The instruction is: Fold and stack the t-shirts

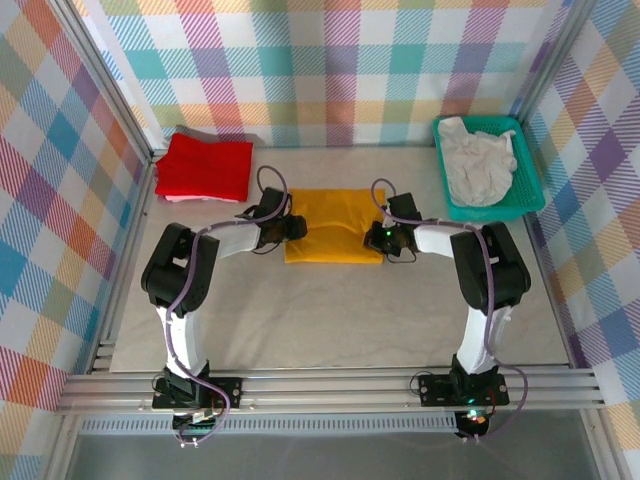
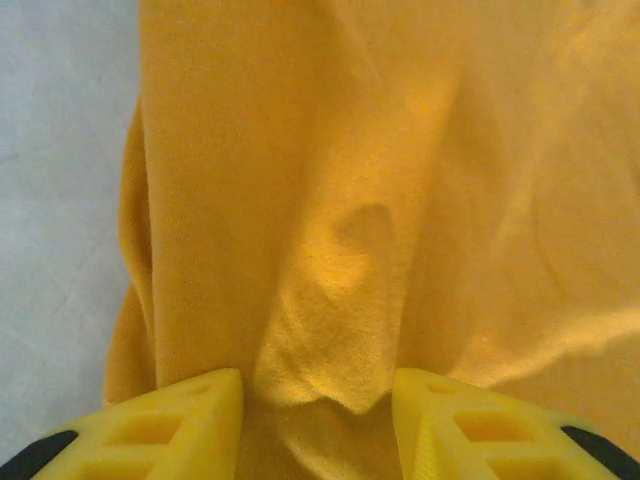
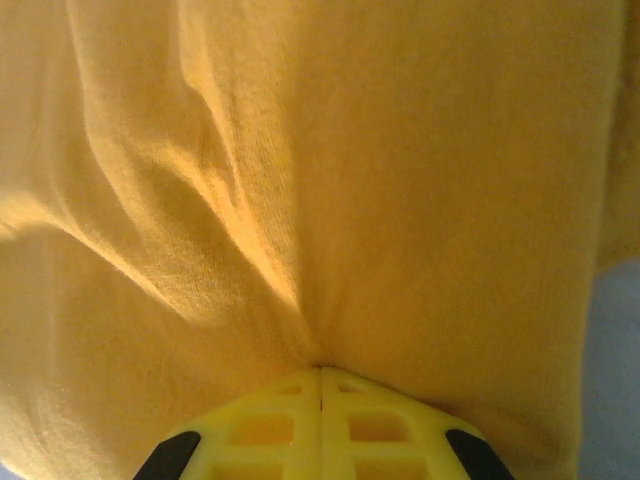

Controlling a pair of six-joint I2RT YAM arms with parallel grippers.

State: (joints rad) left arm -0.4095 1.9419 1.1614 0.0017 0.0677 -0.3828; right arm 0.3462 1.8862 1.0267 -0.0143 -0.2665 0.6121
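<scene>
A mustard-yellow t-shirt (image 1: 333,228) lies folded as a rectangle in the middle of the table, logo hidden. My left gripper (image 1: 296,226) sits at its left edge, open, with a bump of yellow cloth (image 2: 330,330) between its spread fingers (image 2: 180,420). My right gripper (image 1: 374,237) is at the shirt's right edge, shut on a pinch of the yellow cloth (image 3: 320,300). A red t-shirt (image 1: 205,166) lies folded at the back left. An off-white t-shirt (image 1: 480,165) lies crumpled in the basket.
The teal mesh basket (image 1: 530,190) stands at the back right. Plaid walls close in the table on three sides. The bare table surface (image 1: 330,320) stretches in front of the yellow shirt.
</scene>
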